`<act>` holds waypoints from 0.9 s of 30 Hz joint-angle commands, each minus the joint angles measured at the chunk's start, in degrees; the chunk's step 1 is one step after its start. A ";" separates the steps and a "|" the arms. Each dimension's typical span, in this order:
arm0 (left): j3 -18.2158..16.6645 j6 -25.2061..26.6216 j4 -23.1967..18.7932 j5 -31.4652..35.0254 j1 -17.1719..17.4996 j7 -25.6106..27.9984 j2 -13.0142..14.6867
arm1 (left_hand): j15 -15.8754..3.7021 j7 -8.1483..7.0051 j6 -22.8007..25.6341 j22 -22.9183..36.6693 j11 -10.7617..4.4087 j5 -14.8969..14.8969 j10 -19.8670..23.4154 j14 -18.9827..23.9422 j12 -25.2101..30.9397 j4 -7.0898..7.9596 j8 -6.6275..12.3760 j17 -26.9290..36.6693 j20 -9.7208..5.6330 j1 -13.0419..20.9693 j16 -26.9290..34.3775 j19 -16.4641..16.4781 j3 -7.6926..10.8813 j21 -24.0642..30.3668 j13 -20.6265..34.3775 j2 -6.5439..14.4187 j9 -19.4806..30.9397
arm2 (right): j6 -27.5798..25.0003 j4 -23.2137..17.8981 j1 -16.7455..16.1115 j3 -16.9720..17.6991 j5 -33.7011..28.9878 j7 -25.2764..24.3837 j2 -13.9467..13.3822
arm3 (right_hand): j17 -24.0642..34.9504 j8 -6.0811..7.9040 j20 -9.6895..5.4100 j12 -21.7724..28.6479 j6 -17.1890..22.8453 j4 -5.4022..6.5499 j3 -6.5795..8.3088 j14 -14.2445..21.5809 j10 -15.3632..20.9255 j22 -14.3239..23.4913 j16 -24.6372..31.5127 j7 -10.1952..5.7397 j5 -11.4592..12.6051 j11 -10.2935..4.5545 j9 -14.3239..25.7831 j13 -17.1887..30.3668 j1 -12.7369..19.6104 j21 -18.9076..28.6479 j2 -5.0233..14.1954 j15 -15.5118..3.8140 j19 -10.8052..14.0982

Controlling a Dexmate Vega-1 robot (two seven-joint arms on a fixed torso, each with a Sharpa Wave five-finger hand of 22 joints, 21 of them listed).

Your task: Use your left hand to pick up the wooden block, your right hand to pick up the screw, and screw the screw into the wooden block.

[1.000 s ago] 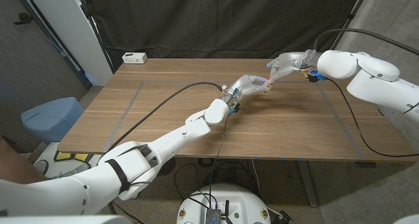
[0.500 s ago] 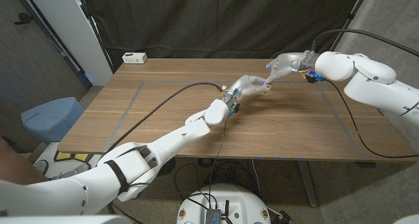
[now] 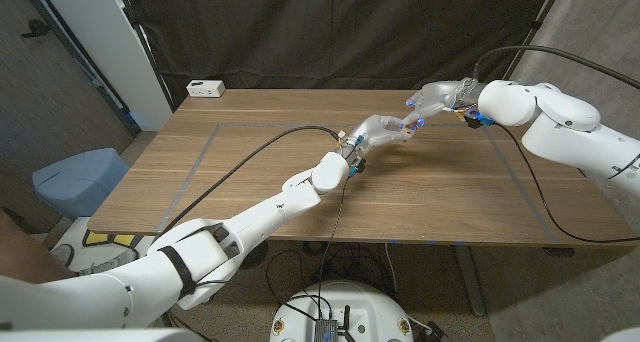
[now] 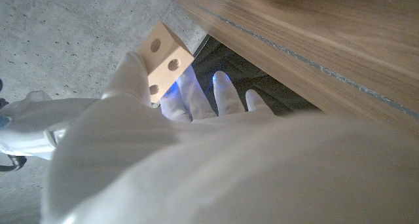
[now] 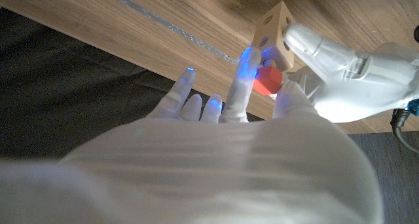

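Compared with a second back, my right robot hand point(image 3: 430, 102) has crept a touch toward the left one, and the left robot hand point(image 3: 380, 132) hasn't really budged; both are still raised over the far middle of the bench point(image 3: 250, 172). The left robot hand holds the wooden block point(image 4: 163, 61) up at its fingertips, and from the left wrist cam I can see three round holes in its pale faces. The right robot hand is pinching the screw point(image 5: 266, 80), the one with the red head, between thumb and a finger, other fingers fanned out, and it sits right up against the block's side in the right wrist cam. Can't tell if the tip is actually in a hole, the fingers cover that bit. Further out there's a black cable point(image 3: 240, 152) trailing across the bench from the left wrist, a white power strip point(image 3: 205, 88) at the far left corner, and a blue chair point(image 3: 75, 180) off to the left side.
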 commanded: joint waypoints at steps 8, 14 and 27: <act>-0.14 0.06 -0.46 0.23 0.26 0.28 0.22 | -5.88 1.13 4.64 0.20 -0.04 0.39 0.56 0.70 0.32 0.49 0.39 0.24 0.09 2.92 -0.17 0.72 0.97 0.22 0.28 3.23 0.27 | -2.03 -0.73 0.45 -1.16 -5.57 1.08 1.12 | 0.10 0.95 -1.80 0.19 4.56 0.50 -1.15 1.26 1.65 0.14 -0.18 0.17 0.53 -0.62 -1.08 -0.01 -2.05 -0.20 0.19 -3.12 0.57; -0.13 -0.06 -0.15 0.14 0.18 0.18 0.13 | -5.87 1.17 4.84 0.19 -0.03 0.39 0.67 0.75 0.34 0.54 0.46 0.24 -0.03 2.84 -0.17 0.82 1.00 0.25 0.31 3.24 0.27 | -2.67 -0.88 0.09 -1.28 -6.82 0.54 1.51 | 0.05 1.26 -1.76 0.24 7.65 0.67 -1.76 1.78 2.92 0.14 -0.22 0.56 0.78 -1.23 -1.83 -0.05 -2.96 -0.15 0.39 -3.18 0.93; -0.20 -0.81 1.38 -0.18 -0.27 0.33 -0.36 | -5.91 1.24 4.90 0.19 -0.03 0.42 0.85 0.71 0.37 0.53 0.47 0.30 -0.03 2.88 -0.17 0.86 1.08 0.24 0.36 3.34 0.27 | -3.63 -0.43 0.15 -1.69 -8.62 -0.15 2.88 | 0.07 1.24 -1.71 0.35 12.15 1.44 -3.50 2.90 5.48 0.15 -0.23 1.23 1.01 -1.33 -2.74 -0.11 -5.60 -0.17 0.00 -3.37 1.45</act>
